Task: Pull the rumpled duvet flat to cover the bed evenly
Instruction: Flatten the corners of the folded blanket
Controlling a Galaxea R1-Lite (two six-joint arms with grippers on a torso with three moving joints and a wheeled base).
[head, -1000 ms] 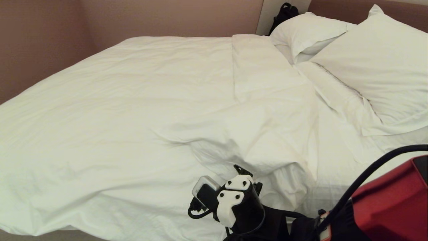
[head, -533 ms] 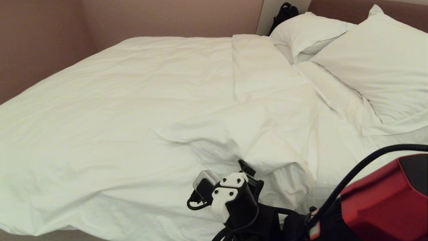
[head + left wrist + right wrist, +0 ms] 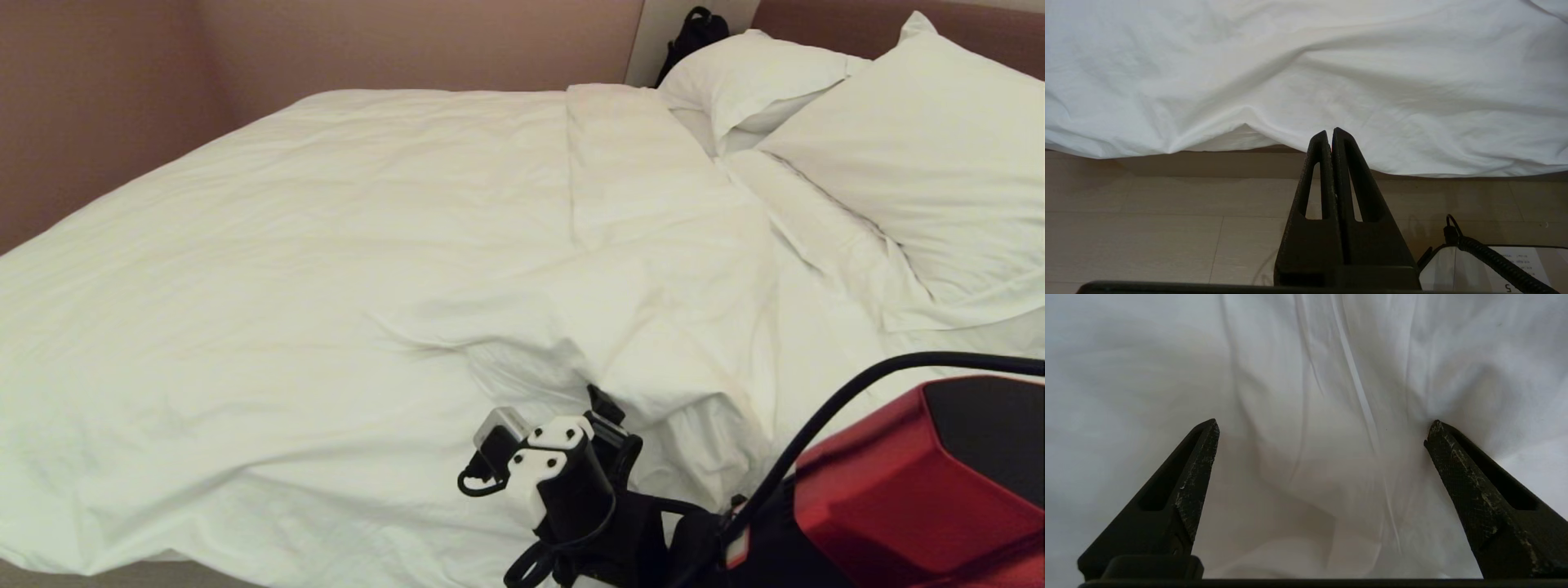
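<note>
A: White cotton everywhere: the duvet [image 3: 367,269] lies across the bed [image 3: 824,457], bunched in a rumple at its near edge, short of the pillows [image 3: 906,155].
B: Right gripper [image 3: 606,410] sits over that rumple. Head view partly hides its fingers; the wrist view shows them spread wide, nothing between them but creased cloth.
A: And the left gripper [image 3: 1330,132]?
B: Only its wrist view has it: fingers pressed together, empty, below the duvet's hanging hem, over the floor [image 3: 1147,228].

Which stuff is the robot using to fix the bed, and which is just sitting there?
For the job:
duvet
bed
right claw, open over the duvet

Just there:
pillows
black bag behind them
left claw, shut, parked above the floor
</note>
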